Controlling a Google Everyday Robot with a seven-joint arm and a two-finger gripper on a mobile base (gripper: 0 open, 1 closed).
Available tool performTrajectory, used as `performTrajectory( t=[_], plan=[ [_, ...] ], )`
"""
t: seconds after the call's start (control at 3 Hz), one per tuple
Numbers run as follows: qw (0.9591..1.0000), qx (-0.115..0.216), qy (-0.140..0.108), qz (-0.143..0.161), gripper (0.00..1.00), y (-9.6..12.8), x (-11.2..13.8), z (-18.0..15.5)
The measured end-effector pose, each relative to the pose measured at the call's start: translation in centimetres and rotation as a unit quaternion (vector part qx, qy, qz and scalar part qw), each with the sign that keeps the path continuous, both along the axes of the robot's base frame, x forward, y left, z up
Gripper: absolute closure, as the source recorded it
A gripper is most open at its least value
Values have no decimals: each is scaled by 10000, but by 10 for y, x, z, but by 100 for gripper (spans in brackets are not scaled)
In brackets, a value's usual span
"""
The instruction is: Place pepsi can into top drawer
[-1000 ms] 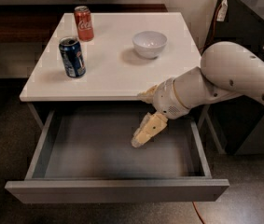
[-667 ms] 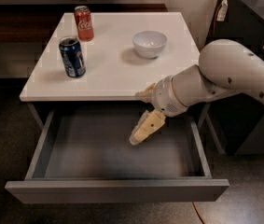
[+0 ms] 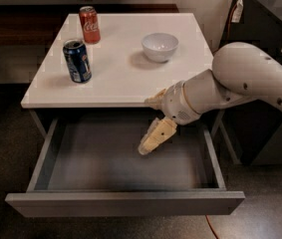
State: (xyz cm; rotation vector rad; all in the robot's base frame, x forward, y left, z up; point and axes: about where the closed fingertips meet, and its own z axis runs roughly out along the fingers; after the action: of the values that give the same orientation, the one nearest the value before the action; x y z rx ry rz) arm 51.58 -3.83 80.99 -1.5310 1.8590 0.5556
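Note:
The pepsi can (image 3: pixel 77 60), dark blue with a silver top, stands upright near the left front of the white table (image 3: pixel 120 78). The top drawer (image 3: pixel 125 202) is pulled out below the table, and its grey interior holds nothing. My gripper (image 3: pixel 146 127) hangs over the open drawer just in front of the table's front edge. It is well to the right of the pepsi can and lower than it. It is open and empty, with one tan finger (image 3: pixel 155 136) pointing down-left into the drawer space.
A red Coca-Cola can (image 3: pixel 89 25) stands at the table's back left. A white bowl (image 3: pixel 160 46) sits right of centre. My white arm (image 3: pixel 250 78) comes in from the right. A dark cabinet (image 3: pixel 275 29) stands to the right, and an orange cable (image 3: pixel 212 228) lies on the floor.
My gripper has shifted slightly to the left over the open drawer. The cans, bowl and drawer have not moved.

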Motion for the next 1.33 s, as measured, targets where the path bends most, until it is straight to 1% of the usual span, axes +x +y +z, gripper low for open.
performTrajectory(
  t=[0.33, 0.67, 1.0, 1.33],
  plan=[
    [9994, 142, 34, 319, 0, 31, -8, 17],
    [9976, 299, 72, 624, 0, 60, -6, 38],
    [9970, 381, 16, 668, 0, 82, 15, 55],
    [9977, 455, -158, 471, 0, 93, 47, 69]
  ],
)
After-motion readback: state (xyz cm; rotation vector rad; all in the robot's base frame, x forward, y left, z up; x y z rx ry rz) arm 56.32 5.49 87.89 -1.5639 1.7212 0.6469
